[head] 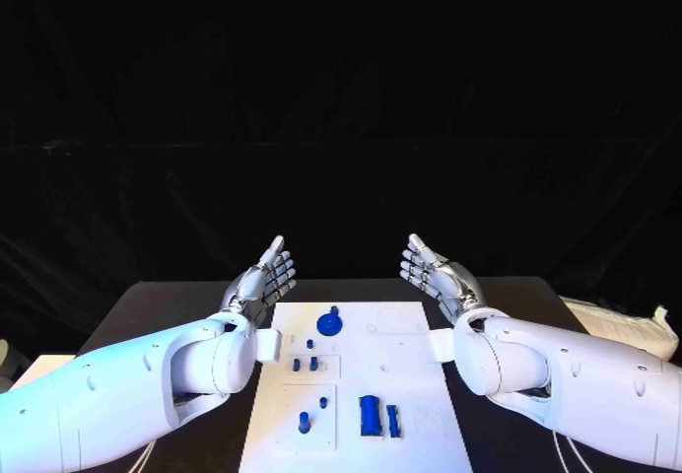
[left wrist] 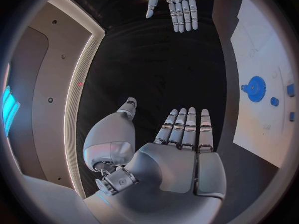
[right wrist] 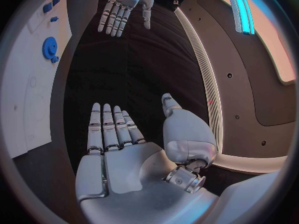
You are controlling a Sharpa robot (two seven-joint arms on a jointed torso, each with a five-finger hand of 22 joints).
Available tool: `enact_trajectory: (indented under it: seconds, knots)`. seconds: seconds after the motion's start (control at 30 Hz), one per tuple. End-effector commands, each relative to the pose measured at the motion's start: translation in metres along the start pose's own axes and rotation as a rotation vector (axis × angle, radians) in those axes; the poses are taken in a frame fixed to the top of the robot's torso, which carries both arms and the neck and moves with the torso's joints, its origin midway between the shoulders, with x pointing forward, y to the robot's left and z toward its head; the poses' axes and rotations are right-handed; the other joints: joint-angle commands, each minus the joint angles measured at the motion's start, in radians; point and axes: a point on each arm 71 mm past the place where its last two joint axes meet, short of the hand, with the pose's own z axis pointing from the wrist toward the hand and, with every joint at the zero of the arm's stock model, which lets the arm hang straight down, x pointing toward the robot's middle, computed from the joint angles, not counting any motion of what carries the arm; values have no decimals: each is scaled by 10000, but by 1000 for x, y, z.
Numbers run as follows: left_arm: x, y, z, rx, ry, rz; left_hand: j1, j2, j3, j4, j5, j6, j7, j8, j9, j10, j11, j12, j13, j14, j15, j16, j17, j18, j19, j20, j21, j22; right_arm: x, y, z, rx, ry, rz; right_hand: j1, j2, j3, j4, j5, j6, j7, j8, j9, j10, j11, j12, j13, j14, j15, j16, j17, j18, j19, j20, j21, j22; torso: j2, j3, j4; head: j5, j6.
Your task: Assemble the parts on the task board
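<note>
The white task board lies in the middle of the black table. On it sit a blue gear, small blue pegs and blue blocks nearer me. My left hand is raised over the board's far left corner, fingers straight and apart, holding nothing. My right hand mirrors it at the far right corner, also flat and empty. The left wrist view has my left hand, the gear and the right hand. The right wrist view has my right hand, the gear and the left hand.
The black table extends on both sides of the board. A crumpled white sheet lies at the table's right edge. A black curtain hangs behind the table.
</note>
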Motion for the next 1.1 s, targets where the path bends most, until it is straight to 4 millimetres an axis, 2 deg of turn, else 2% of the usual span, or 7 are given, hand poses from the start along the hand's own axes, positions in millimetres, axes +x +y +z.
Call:
enact_trajectory:
  seconds: [0.03, 0.1, 0.33, 0.37, 1.03, 1.07, 1.1]
  knots:
    - [4, -7, -7, 1154, -935, 1311, -1883, 47, -497, -18, -64, -1410, -431, -65, -31, -1474, -167, -110, -28, -1363, -88, -355, -117, -1000, -1187, -983, -108, -502, -3, 3, -5, -383, -1086, -26, -2026, 18, -918, -39, -784, -1405, -291, -71, -100, -1598, -73, -66, -79, -1629, -26, -77, -361, -1074, -1500, -396, -508, -583, -58, 15, 28, -5, 13]
    - [7, -7, -10, 1256, -992, 1420, -2134, 47, -566, -18, -64, -1597, -431, -65, -31, -1670, -167, -110, -28, -1543, -88, -1092, -117, -1000, -1336, -983, -108, -569, -3, 3, -6, -386, -1105, -19, -2301, 18, -918, -39, -784, -1597, -291, -71, -100, -1818, -73, -66, -79, -1850, -26, -77, -1098, -1074, -1705, -396, -508, -583, -58, 15, 28, -5, 13]
    - [11, -7, -13, 1371, -1055, 1539, -3086, 47, -808, -18, -64, -2317, -431, -65, -31, -2416, -167, -110, -28, -2235, -88, -1092, -117, -1000, -1943, -983, -108, -824, -3, 3, -6, -386, -1106, -19, -3316, 18, -918, -39, -784, -2298, -291, -71, -100, -2618, -73, -66, -79, -2668, -26, -77, -1098, -1074, -2455, -396, -508, -583, -58, 15, 28, -5, 13]
    - [11, -7, -13, 1371, -1055, 1539, -3189, 47, -1520, -18, -64, -2395, -431, -65, -31, -2497, -167, -110, -28, -2309, -88, -1092, -117, -1000, -2011, -983, -108, -1525, -3, 3, -6, -386, -1106, -19, -3430, 18, -918, -39, -784, -2381, -291, -71, -100, -2706, -73, -66, -79, -2760, -26, -77, -1098, -1074, -2547, -396, -508, -583, -58, 15, 28, -5, 13]
    - [11, -7, -13, 1371, -1055, 1539, -4583, 47, -1520, -18, -64, -3440, -431, -65, -31, -3563, -167, -110, -28, -3316, -88, -1092, -117, -1000, -2886, -983, -108, -1525, -3, 3, -6, -386, -1106, -19, -4934, 18, -918, -39, -784, -3420, -291, -71, -100, -3904, -73, -66, -79, -3981, -26, -77, -1098, -1074, -3658, -396, -508, -583, -58, 15, 28, -5, 13]
    - [11, -7, -13, 1371, -1055, 1539, -4718, 47, -1520, -18, -64, -3559, -431, -65, -31, -3706, -167, -110, -28, -3422, -88, -1092, -117, -1000, -3621, -983, -108, -1525, -3, 3, -6, -386, -1106, -19, -4990, 18, -918, -39, -784, -3455, -291, -71, -100, -3954, -73, -66, -79, -4017, -26, -77, -1098, -1074, -3700, -396, -508, -583, -58, 15, 28, -5, 13]
    - [11, -7, -13, 1371, -1055, 1539, -4901, 47, -1520, -18, -64, -4300, -431, -65, -31, -4475, -167, -110, -28, -4135, -88, -1092, -117, -1000, -3621, -983, -108, -1525, -3, 3, -6, -386, -1106, -19, -5155, 18, -918, -39, -784, -3562, -291, -71, -100, -4084, -73, -66, -79, -4163, -26, -77, -1098, -1074, -3830, -396, -508, -583, -58, 15, 28, -5, 13]
